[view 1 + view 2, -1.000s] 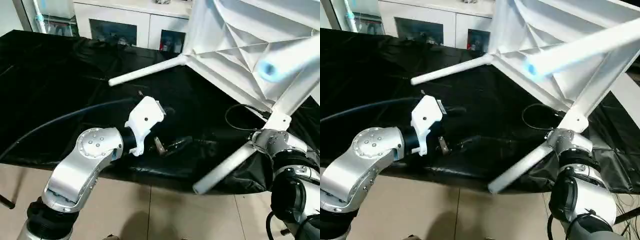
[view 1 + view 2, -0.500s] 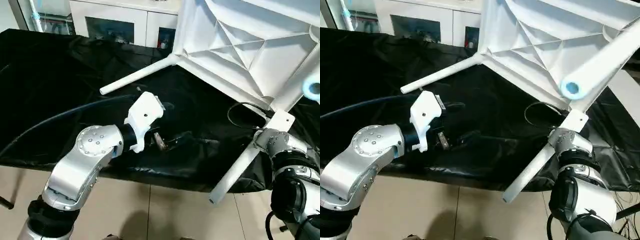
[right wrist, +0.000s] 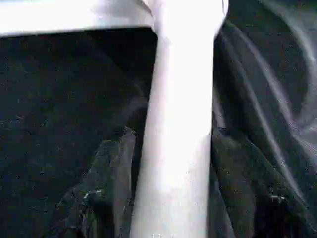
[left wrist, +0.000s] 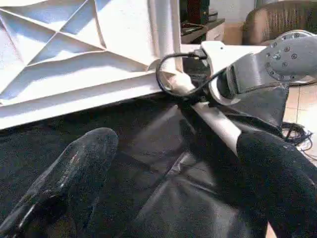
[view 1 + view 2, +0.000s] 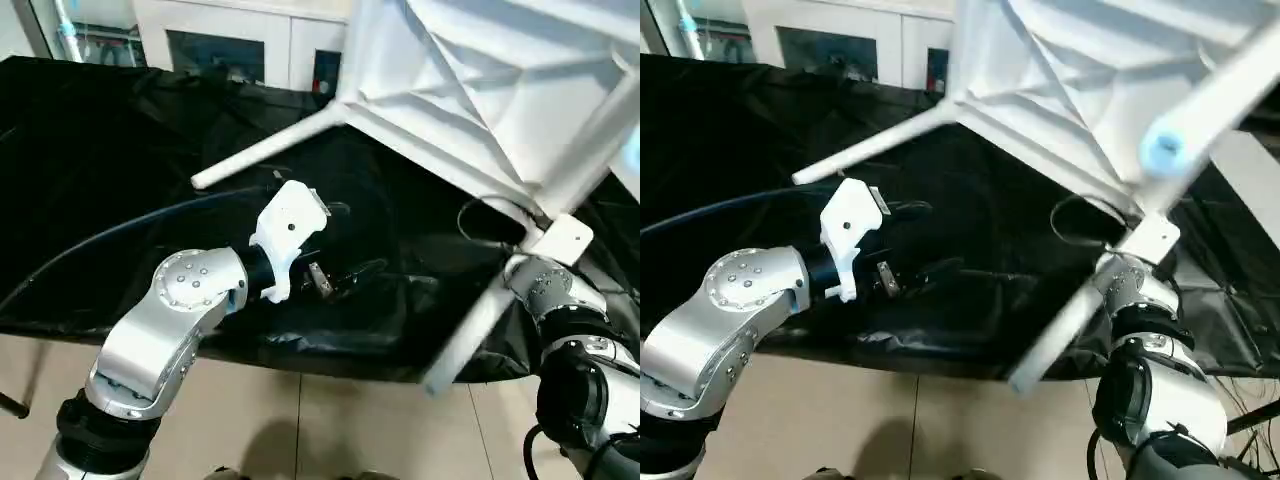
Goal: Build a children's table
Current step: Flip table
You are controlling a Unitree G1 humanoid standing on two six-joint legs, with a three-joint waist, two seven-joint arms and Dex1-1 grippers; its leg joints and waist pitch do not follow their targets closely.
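Observation:
The children's table is tilted up over the black-covered bench, its ribbed white tabletop (image 5: 470, 90) showing its underside to me. One leg (image 5: 265, 148) juts out to the left above the cloth. A second leg (image 5: 1195, 110) points toward me with a blue-tinted open end. A third leg (image 5: 478, 322) slants down past the bench edge, and my right gripper (image 3: 173, 198) is shut on it just below the corner socket, with fingers (image 3: 106, 183) on both sides. Well above the cloth, my left gripper (image 4: 173, 173) is open and holds nothing.
Black cloth (image 5: 100, 150) covers the bench, whose front edge runs just under my forearms, with tiled floor (image 5: 330, 420) below. A white cabinet with glass doors (image 5: 215, 50) stands behind. A black cable (image 5: 100, 245) trails from my left wrist, and a cable loop (image 5: 490, 215) sits by my right wrist.
The table has turned in my right gripper: the leg pointing at me swung right, and the far-left leg's tip dropped lower and leftward. My left gripper stayed put.

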